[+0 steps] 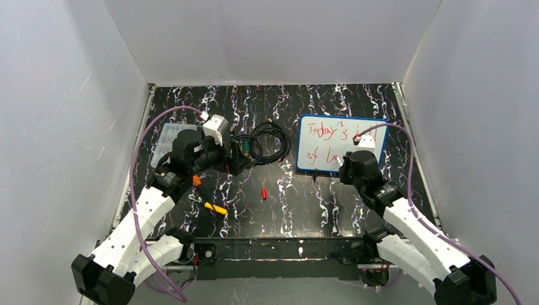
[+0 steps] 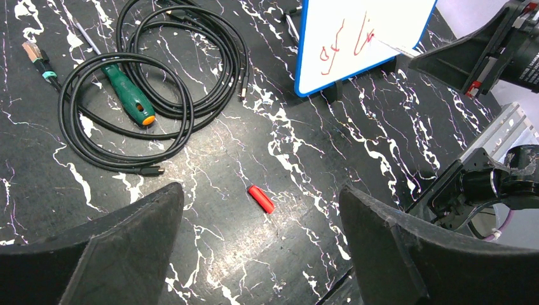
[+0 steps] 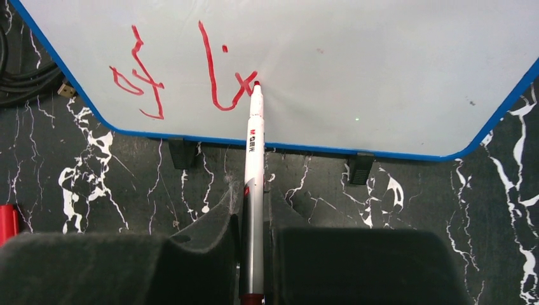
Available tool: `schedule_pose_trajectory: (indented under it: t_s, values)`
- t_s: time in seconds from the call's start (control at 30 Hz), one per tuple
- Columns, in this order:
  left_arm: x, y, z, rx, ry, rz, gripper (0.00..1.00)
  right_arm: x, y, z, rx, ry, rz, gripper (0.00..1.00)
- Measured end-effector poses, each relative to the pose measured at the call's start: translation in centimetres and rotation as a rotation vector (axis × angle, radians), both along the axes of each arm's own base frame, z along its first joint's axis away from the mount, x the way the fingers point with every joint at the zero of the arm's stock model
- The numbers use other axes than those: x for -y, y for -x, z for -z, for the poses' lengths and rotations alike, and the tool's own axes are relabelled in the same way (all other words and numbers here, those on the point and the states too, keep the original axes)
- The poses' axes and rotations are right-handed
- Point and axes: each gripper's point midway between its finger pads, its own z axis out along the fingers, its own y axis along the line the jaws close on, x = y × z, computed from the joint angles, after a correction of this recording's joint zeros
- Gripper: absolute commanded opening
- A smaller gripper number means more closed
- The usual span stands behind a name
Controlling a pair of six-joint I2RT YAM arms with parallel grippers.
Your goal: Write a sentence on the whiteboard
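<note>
one clear box [image 1: 164, 136] at ten o'clock, contents unclear; right gripper [image 3: 253, 210] clamps marker [image 3: 255, 146] on whiteboard [image 3: 381, 76]; left gripper [image 2: 259, 194] wide.

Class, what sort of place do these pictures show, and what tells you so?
Probably a robot test booth: white walls box in a black marbled table, two robot arms stand at its near edge, with a loose cable coil.
</note>
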Motion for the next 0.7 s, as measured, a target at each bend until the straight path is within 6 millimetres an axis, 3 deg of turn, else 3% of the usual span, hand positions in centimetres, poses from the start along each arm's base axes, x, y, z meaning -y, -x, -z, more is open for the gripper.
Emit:
schedule_pose_trajectory:
  t_s: [0.23, 0.7]
  values:
    - [0.0, 0.0, 0.1, -0.002, 0.000, 0.000, 0.90, 0.2, -0.7, -1.2, 0.035, 0.017, 0.011, 0.01]
    - [0.0, 0.0, 0.0, -0.003, 0.001, -0.001, 0.90, 0.2, -0.3, -0.3, -0.010, 0.004, 0.029, 0.01]
